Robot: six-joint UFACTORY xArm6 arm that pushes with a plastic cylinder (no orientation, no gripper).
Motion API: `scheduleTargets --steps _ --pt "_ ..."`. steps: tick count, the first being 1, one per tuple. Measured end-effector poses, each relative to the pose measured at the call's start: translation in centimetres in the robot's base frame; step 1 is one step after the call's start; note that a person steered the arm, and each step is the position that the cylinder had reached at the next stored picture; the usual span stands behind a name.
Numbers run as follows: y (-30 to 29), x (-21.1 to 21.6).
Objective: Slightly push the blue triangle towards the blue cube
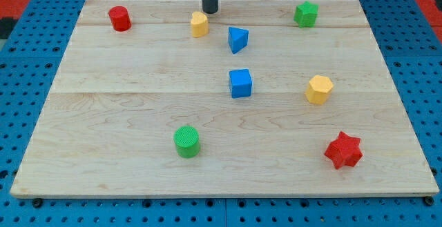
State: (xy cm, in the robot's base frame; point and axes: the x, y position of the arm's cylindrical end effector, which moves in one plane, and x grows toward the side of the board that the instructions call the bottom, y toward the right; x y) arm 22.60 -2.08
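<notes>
board: we're looking at a pale wooden board point(138, 110) sitting on a blue pegboard bench point(27, 68), with bits of red showing at the far corners.
my tip: we're parking my tip point(210, 11) near the far edge, just beside the yellow block point(199, 24) and up-left of the blue triangle point(237, 39). No pincer here, just a rod.
task blocks: the blue triangle is sitting far of centre, with the blue cube point(240, 83) nearer, a clear gap between them.
edges: red cylinder point(119, 18) far left, green block point(306, 14) far right, red star point(343, 150) near right, green cylinder point(186, 141) near left, yellow hexagon point(319, 89) right.
open room: the left middle is lying bare.
</notes>
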Motion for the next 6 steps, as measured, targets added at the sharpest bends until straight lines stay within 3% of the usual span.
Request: scheduleTargets --steps 4,5,6 --pt "1.6 0.1" --pt "6.7 2.6" --pt "6.5 8.9"
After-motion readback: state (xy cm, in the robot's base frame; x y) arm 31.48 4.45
